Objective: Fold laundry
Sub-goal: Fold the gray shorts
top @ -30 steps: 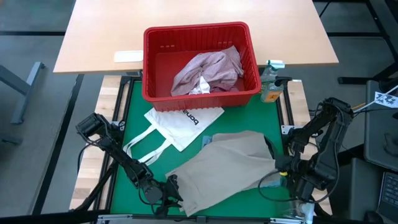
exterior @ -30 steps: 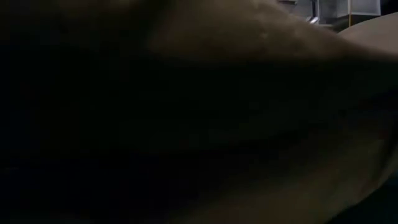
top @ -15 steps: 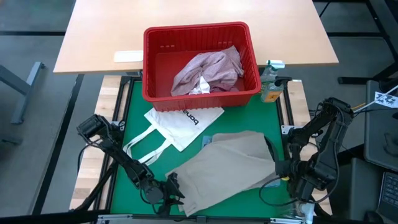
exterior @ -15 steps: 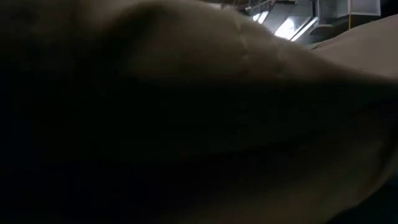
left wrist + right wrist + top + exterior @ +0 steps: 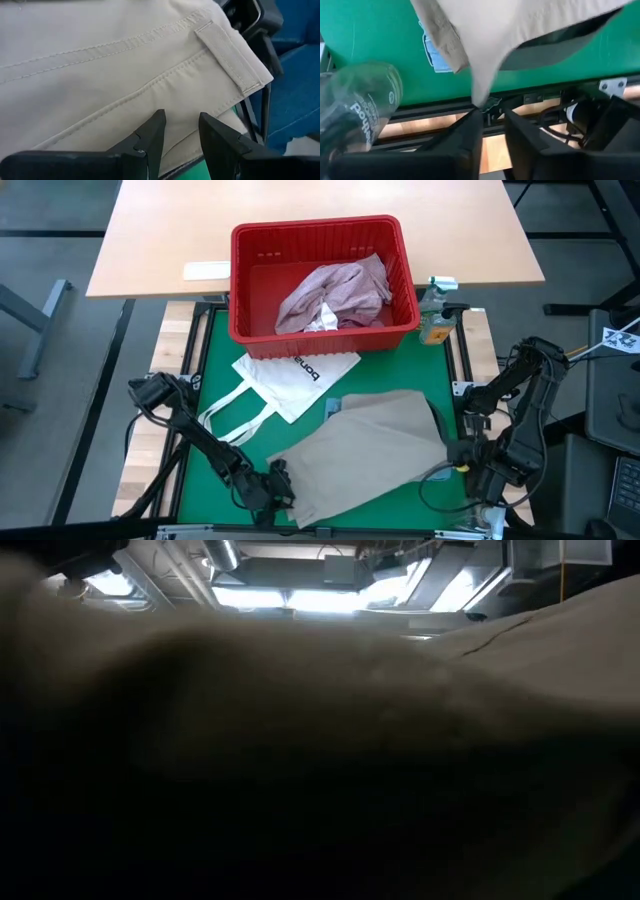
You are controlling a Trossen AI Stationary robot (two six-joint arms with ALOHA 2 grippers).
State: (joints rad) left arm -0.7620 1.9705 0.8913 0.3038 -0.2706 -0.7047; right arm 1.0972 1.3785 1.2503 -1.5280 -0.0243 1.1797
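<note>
1. The beige-khaki garment (image 5: 365, 448) lay spread across the near half of the green mat (image 5: 395, 370), reaching from its near-left corner toward the right edge.
2. The left gripper (image 5: 181, 131) sat at the garment's near-left corner, fingers (image 5: 151, 132) apart over the stitched seam, clamping nothing.
3. The right gripper (image 5: 492, 120) stood at the mat's near-right edge, fingers slightly apart, with a hanging tip of khaki cloth just at the gap; I cannot tell whether it was still pinched.
4. The mottled pink garment (image 5: 335, 290) and a small white piece (image 5: 322, 318) lay in the red basket (image 5: 245, 280) at the far edge.
5. A white tote bag (image 5: 290, 375) lay between basket and khaki garment.
6. A bottle (image 5: 433, 315) stood at the far-right corner.
</note>
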